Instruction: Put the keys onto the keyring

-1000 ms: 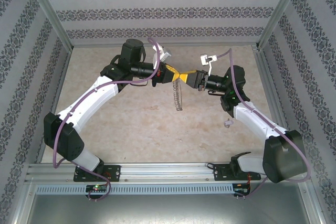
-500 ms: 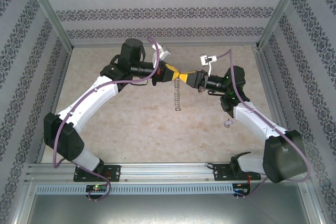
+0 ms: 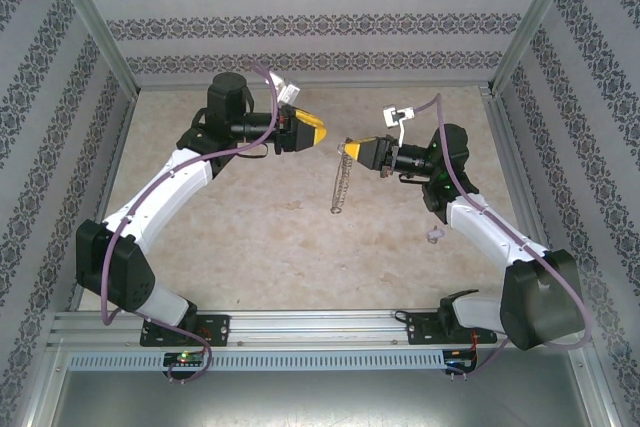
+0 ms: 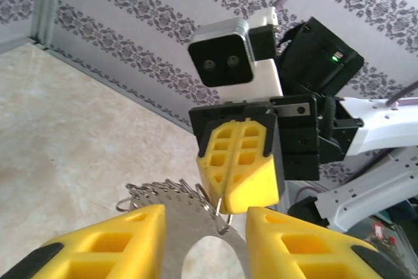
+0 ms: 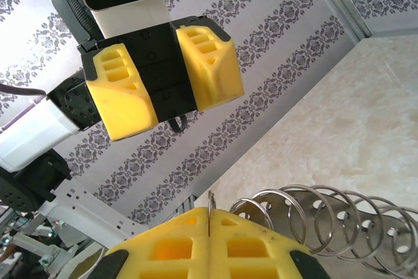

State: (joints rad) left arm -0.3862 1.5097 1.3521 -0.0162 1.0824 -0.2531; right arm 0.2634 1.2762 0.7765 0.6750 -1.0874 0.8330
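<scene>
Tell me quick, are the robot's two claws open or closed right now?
Left gripper: open.
Right gripper: shut on the keyring.

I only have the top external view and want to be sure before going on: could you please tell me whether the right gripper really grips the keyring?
Observer: Yes. In the right wrist view the right gripper is shut, with the thin rim of the keyring pinched between its yellow fingers.
Operator: Thank you. And are the other arm's jaws open?
Observer: They are. The same view shows the left gripper with its fingers apart. A small dark wire loop sits between them, and I cannot tell what it is.
</scene>
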